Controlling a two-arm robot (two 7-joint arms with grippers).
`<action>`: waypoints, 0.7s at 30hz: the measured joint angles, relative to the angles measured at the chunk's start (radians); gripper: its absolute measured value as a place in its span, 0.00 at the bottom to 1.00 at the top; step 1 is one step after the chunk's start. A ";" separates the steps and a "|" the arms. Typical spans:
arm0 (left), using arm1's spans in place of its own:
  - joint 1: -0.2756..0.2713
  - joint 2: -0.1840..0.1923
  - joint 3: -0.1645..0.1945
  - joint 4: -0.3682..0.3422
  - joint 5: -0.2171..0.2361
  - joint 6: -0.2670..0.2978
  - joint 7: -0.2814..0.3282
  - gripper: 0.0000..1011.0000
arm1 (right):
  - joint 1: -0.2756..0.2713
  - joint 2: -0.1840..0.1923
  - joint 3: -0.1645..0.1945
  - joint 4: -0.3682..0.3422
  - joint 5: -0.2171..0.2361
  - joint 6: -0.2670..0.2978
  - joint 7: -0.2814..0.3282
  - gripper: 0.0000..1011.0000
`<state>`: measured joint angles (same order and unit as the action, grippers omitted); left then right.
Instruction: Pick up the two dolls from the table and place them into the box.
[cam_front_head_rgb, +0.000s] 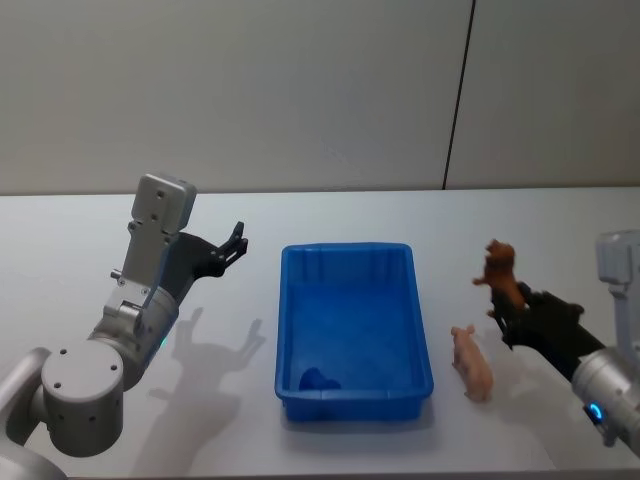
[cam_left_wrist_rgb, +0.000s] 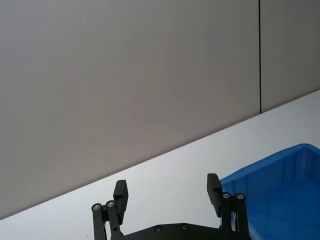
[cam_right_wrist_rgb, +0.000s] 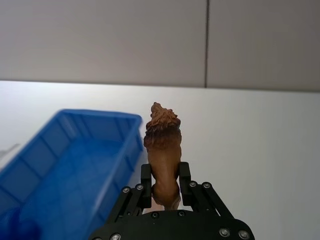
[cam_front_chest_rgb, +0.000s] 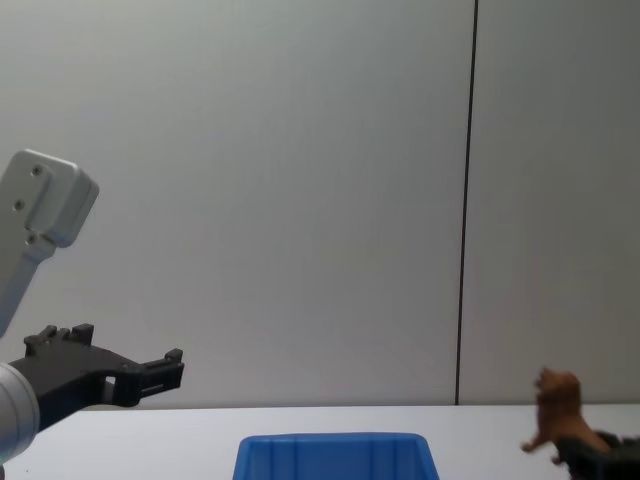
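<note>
Pale grey wall panels (cam_front_head_rgb: 250, 90), split by a thin dark seam (cam_front_head_rgb: 458, 95), rise behind a plain white desk (cam_front_head_rgb: 80, 230); the blue box (cam_front_head_rgb: 345, 248) sits on the desk in the middle of the head view, its long sides running away from the robot. Taking the box as the clock's centre in that view, the left gripper (cam_front_head_rgb: 238, 240) hangs at about 10 o'clock, well apart from the box; its fingers (cam_left_wrist_rgb: 121, 189) are spread wide with nothing between them, and the left wrist view has the box's near corner just beyond them. The right gripper (cam_front_head_rgb: 508, 305) is between 2 and 3 o'clock, near the box's right wall; its fingers (cam_right_wrist_rgb: 146, 175) pinch the brown doll (cam_front_head_rgb: 503, 275) at its lower body, one on each flank, with the maned head uppermost and facing away from the wrist camera; whether its feet touch the desk cannot be told. The pink doll (cam_front_head_rgb: 472, 362), a small pig shape, rests on the desk between 3 and 4 o'clock, just beside the box's right wall but not touching it, and nearer the robot than the brown doll.
</note>
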<state>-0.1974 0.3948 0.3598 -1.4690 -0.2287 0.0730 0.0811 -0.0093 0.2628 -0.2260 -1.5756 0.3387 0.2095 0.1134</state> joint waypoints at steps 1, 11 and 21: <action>0.000 0.000 0.000 0.000 0.000 0.000 0.000 0.99 | 0.002 -0.001 -0.001 -0.003 -0.002 -0.006 0.007 0.30; 0.000 0.000 0.000 0.000 0.000 0.000 0.000 0.99 | 0.038 -0.026 -0.026 -0.016 -0.041 -0.064 0.119 0.31; 0.000 0.000 0.000 0.000 0.000 0.000 0.000 0.99 | 0.121 -0.089 -0.073 0.058 -0.109 -0.105 0.244 0.32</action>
<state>-0.1974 0.3947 0.3598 -1.4690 -0.2287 0.0730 0.0811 0.1120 0.1734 -0.2991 -1.5181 0.2296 0.1047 0.3577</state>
